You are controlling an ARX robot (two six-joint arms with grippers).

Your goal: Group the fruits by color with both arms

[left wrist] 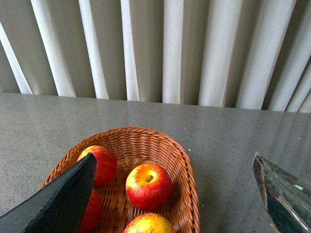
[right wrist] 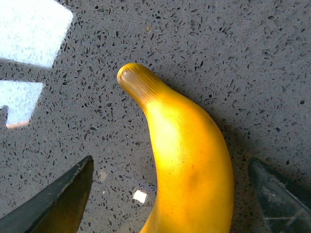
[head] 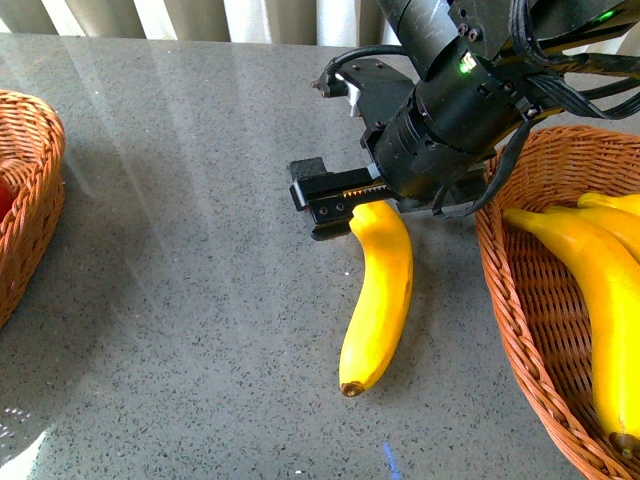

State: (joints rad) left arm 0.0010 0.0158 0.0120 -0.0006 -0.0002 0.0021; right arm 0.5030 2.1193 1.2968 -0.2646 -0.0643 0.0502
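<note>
Grey bench (head: pixel 180 250) is bearing one last banana (head: pixel 382 290) (others are basketed), right pincer (right wrist: pixel 170 194) gaping wide, straddling it ungripped.

On the bench (head: pixel 180 300), a banana (head: pixel 380 300) lies between two baskets, the left basket (head: pixel 30 200) holding apples (left wrist: pixel 148 186), the right basket (head: pixel 530 300) holding more bananas (head: pixel 590 290), with the right gripper (head: pixel 345 200) over the lone banana's far end.

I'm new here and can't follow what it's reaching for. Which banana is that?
On the grey speckled table, left of the wicker basket of bananas, one banana lies alone. The right gripper is open around its upper end. Unlike the others, it lies outside any basket.
</note>
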